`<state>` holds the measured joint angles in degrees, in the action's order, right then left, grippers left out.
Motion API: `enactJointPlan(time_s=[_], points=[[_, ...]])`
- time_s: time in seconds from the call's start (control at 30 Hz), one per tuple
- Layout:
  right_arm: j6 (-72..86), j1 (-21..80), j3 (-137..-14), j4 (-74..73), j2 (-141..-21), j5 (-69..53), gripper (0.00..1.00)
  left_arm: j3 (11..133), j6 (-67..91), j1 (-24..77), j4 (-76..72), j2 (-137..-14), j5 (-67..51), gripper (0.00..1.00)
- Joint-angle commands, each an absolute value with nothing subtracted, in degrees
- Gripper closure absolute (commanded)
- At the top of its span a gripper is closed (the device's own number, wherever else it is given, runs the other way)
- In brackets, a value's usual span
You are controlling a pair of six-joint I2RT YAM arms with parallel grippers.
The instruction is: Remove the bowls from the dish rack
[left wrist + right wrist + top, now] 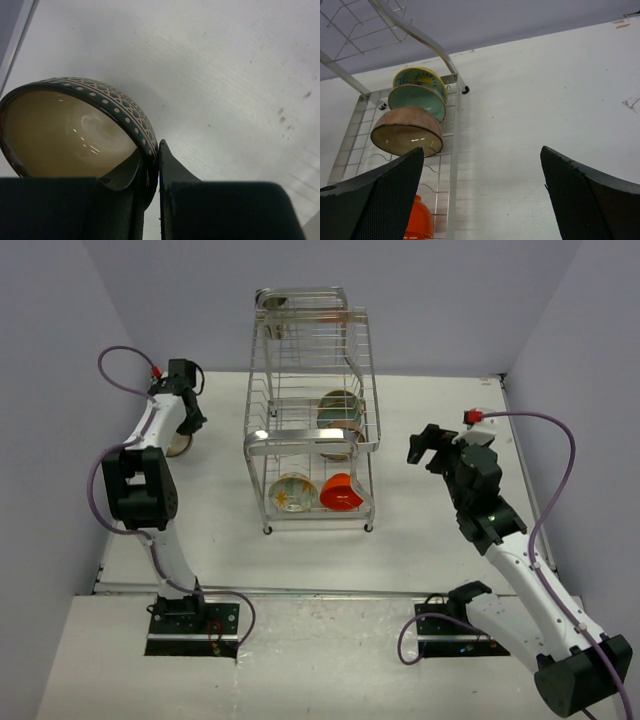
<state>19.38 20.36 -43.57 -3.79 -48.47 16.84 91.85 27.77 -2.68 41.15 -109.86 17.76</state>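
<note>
The left gripper (150,165) is almost shut and pinches the rim of a dotted bowl (75,130). One finger (122,175) sits inside the bowl and the other is pressed on the outside. This bowl is dark on the outside with rows of pale dots, and creamy yellow inside. It is tipped on its side. From above, the left gripper (184,425) points down at the dotted bowl (178,447), which is low over the table (440,510), well to the left of the dish rack (310,445). I cannot tell if the bowl touches the table.

The right gripper (430,450) has its two fingers wide apart and holds nothing. It hangs to the right of the rack and does not touch it. In the right wrist view the wire dish rack (451,150) is at the left, past the spread fingers (385,200).

The other bowls are in the rack. The orange-red bowl (342,492) and the pale bowl (293,492) with yellow marks stand side by side on the low shelf, the orange-red one on the right. Behind them on the same shelf, the brown bowl (407,131) leans in front of a green bowl (417,100)
</note>
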Motion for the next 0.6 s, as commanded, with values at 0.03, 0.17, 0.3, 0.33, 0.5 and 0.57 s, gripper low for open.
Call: enactJointPlan(time_s=[0.03, 0.17, 0.3, 0.33, 0.5, 0.57], points=[[17.7, 20.5, -45.9, -2.2, -50.6, 17.6, 0.01, 105.1, 22.8, -2.5, 43.3, -119.1, 26.4, 1.00], [16.9, 20.4, -46.6, -1.1, -52.3, 17.8, 0.01, 117.0, 21.8, -2.6, 47.5, -127.4, 28.0, 1.00], [17.0, 20.4, -47.8, -1.0, -54.7, 17.4, 0.01, 123.2, 21.4, -2.6, 51.0, -133.1, 28.7, 1.00], [17.1, 20.3, -47.9, -0.7, -55.2, 17.3, 0.01, 124.0, 21.1, -2.7, 50.9, -134.1, 28.9, 1.00], [16.9, 20.4, -47.7, 1.1, -57.8, 17.1, 0.01, 128.4, 20.1, -2.7, 52.9, -137.3, 29.6, 1.00], [16.9, 20.4, -47.8, 1.8, -58.7, 17.1, 0.01, 127.6, 19.8, -2.7, 52.1, -137.0, 29.6, 1.00]])
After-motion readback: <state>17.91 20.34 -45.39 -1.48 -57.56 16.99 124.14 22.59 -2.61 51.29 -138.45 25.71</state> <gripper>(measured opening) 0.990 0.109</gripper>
